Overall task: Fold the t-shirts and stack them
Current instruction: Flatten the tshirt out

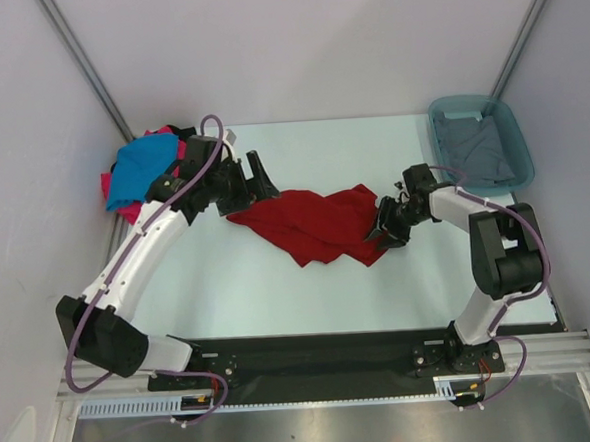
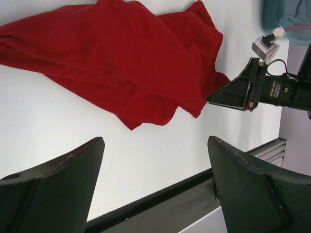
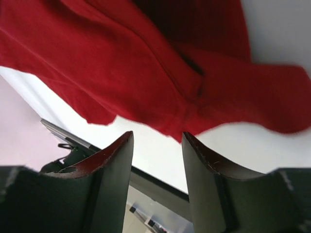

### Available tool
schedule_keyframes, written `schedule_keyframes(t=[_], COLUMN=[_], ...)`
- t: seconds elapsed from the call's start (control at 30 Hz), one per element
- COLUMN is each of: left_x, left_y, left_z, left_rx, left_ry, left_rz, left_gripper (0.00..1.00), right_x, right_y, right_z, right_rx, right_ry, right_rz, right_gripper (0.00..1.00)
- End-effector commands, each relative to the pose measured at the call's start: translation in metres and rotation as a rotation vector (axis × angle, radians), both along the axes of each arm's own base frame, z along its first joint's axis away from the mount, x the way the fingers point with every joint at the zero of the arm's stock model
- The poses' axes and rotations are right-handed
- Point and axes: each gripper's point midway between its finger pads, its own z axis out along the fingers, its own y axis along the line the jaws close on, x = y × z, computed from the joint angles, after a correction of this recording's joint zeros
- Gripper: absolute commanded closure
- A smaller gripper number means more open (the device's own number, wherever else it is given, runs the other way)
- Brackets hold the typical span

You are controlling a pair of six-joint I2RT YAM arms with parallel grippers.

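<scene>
looks like grab-to-spread: your right gripper [image 3: 158,134] half open, red t-shirt [image 3: 121,63] hem at its tips, left gripper [image 2: 155,140] wide open, both empty; pinch hem next.

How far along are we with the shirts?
Done: the blue, pink and black shirts lie folded in a stack. In hand: the red shirt lies crumpled on the table, right gripper at its edge, left gripper open beside it. Left: a grey shirt lies in the teal tub.

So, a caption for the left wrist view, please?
Open left gripper above table; right gripper at the crumpled red t-shirt.
</scene>
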Motion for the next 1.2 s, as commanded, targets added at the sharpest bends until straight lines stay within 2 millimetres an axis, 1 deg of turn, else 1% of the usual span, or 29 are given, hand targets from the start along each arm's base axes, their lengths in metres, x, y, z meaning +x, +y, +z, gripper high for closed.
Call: schedule_keyframes(t=[0.0, 0.03, 0.13, 0.23, 0.33, 0.37, 0.43, 0.47, 0.53, 0.6, 0.7, 0.77, 1.0, 1.17], left_x=[-0.008, -0.009, -0.008, -0.006, -0.004, -0.003, -0.003, -0.003, -0.002, -0.001, 0.001, 0.001, -0.001, -0.006], left_y=[0.007, 0.007, 0.008, 0.007, 0.007, 0.008, 0.008, 0.008, 0.007, 0.005, 0.002, 0.002, 0.003, 0.006], left_z=[0.011, 0.011, 0.012, 0.015, 0.016, 0.015, 0.016, 0.016, 0.014, 0.014, 0.014, 0.014, 0.013, 0.015], left_rx=[0.024, 0.025, 0.028, 0.034, 0.047, 0.052, 0.056, 0.054, 0.052, 0.048, 0.043, 0.043, 0.055, 0.059], left_ry=[-0.044, -0.045, -0.052, -0.058, -0.061, -0.057, -0.059, -0.062, -0.062, -0.061, -0.061, -0.058, -0.058, -0.061], left_rz=[-0.005, -0.004, -0.005, -0.012, -0.022, -0.023, -0.025, -0.026, -0.032, -0.036, -0.044, -0.049, -0.063, -0.061], left_gripper=[0.06, 0.06, 0.06, 0.06, 0.06, 0.06, 0.06, 0.06, 0.06, 0.06, 0.06, 0.06, 0.06, 0.06], right_x=[0.023, 0.025, 0.029, 0.030, 0.028, 0.027, 0.026, 0.025, 0.022, 0.022, 0.019, 0.017, 0.009, 0.007], right_y=[0.015, 0.019, 0.023, 0.025, 0.026, 0.026, 0.021, 0.018, 0.010, 0.007, 0.001, 0.000, -0.012, -0.013], right_z=[-0.001, -0.002, -0.010, -0.013, -0.014, -0.009, -0.006, 0.000, 0.002, 0.007, 0.008, 0.006, -0.012, -0.021], right_rx=[0.051, 0.057, 0.053, 0.045, 0.041, 0.039, 0.007, -0.007, -0.048, -0.061, -0.096, -0.099, -0.170, -0.171], right_ry=[-0.075, -0.077, -0.064, -0.061, -0.050, -0.059, -0.074, -0.088, -0.091, -0.108, -0.112, -0.106, -0.063, -0.068], right_rz=[-0.001, 0.004, 0.002, 0.003, 0.002, 0.005, -0.008, -0.014, -0.022, -0.028, -0.041, -0.049, -0.086, -0.097], right_gripper=[0.51, 0.52, 0.53, 0.53, 0.53, 0.53, 0.53, 0.52, 0.52, 0.52, 0.52, 0.53, 0.54, 0.55])
